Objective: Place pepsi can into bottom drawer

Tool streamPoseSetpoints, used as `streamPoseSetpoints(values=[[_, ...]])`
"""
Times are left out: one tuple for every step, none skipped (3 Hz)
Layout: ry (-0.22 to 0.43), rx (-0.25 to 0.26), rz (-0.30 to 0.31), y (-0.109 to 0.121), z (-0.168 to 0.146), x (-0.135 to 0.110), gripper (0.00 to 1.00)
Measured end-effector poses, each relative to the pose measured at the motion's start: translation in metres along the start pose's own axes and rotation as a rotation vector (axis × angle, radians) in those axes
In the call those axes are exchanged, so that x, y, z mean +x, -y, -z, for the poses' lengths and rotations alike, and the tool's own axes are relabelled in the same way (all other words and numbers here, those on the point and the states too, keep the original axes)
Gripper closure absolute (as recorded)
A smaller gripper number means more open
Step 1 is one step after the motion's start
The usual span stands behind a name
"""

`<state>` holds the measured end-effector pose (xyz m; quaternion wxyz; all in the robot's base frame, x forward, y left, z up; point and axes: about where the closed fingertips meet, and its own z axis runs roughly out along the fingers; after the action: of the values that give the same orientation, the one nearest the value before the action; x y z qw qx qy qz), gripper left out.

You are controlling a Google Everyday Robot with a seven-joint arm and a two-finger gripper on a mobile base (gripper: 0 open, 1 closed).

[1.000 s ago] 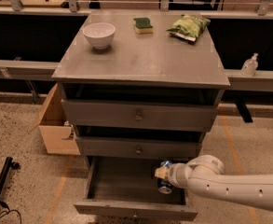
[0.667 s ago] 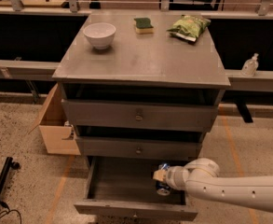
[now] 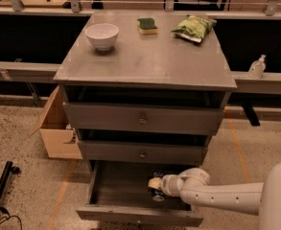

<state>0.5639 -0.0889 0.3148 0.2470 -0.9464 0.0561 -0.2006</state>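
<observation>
pepsi can point(image 3: 157, 196) half hidden by claw point(image 3: 154, 186) in bottom drawer point(image 3: 130, 215), arm point(image 3: 226, 198) cropped

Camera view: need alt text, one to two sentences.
A white robot arm reaches into the open bottom drawer of a grey cabinet, its gripper at a blue can inside. On the cabinet top sit a white bowl, a green sponge and a green chip bag.

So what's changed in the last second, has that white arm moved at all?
The white arm's gripper slid a little left and lower inside the open bottom grey metal drawer, and the small blue drink can at its tip went with it. The white bowl, green sponge and green chip bag stayed put.
</observation>
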Motion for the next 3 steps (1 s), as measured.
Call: streamPoseSetpoints(values=[[-0.022,0.021,0.008,-0.004,-0.033,0.003,1.0],[-0.047,0.022,0.008,-0.008,-0.062,0.006,1.0],[-0.061,0.014,0.011,-0.006,-0.094,0.005,1.0]])
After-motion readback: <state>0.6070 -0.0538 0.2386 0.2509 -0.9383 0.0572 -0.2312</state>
